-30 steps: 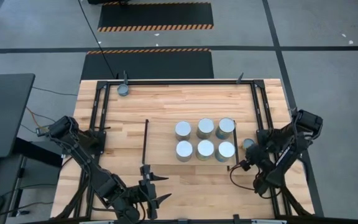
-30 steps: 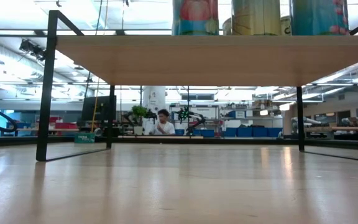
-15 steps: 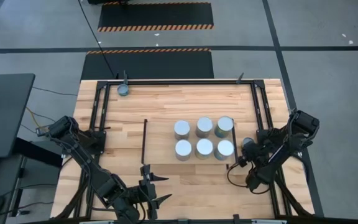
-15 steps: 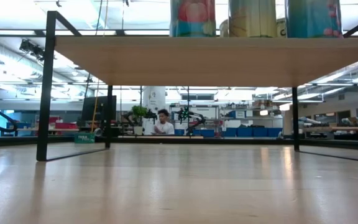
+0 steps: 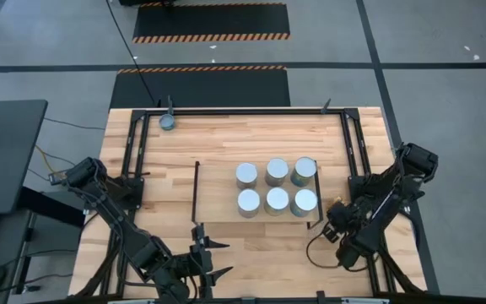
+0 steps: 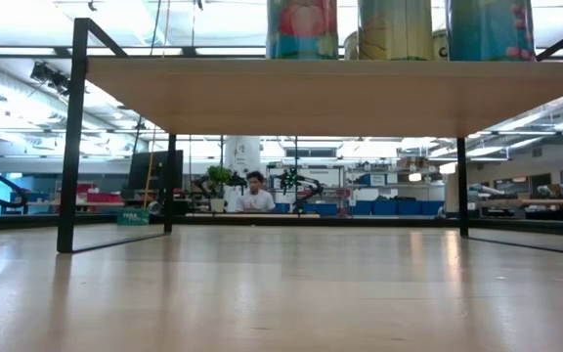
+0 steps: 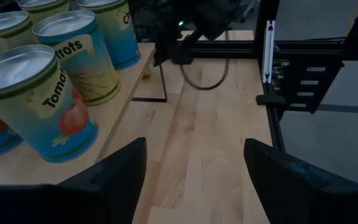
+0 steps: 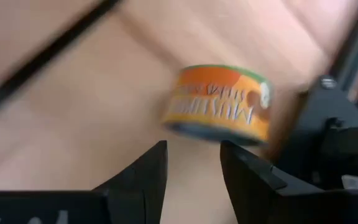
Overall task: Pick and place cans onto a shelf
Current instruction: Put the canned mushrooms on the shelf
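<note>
Six cans (image 5: 277, 186) stand in two rows on the right half of the shelf (image 5: 218, 198). In the low view the shelf board (image 6: 340, 88) spans the top. Another can (image 5: 167, 121) stands at the table's far left corner. An orange-labelled can (image 8: 219, 102) lies on its side on the table past my right gripper's (image 8: 191, 177) open fingers, apart from them. In the high view my right gripper (image 5: 332, 213) is off the shelf's right end and the arm hides that can. My left gripper (image 5: 205, 253) waits open at the near edge; it is also open in its wrist view (image 7: 194, 180).
A black rail frame (image 5: 348, 152) edges the table and runs close beside the orange can and my right arm. The shelf's thin black wire end frames (image 5: 197, 194) stand at both ends of the board. Bare wood lies on the shelf's left half and toward the far edge.
My right gripper has drawn back from the shelf's right end toward the table's near edge, and the can beside it has gone under the arm in the high view. The shelf with its cans has slid a little toward the table's left.
</note>
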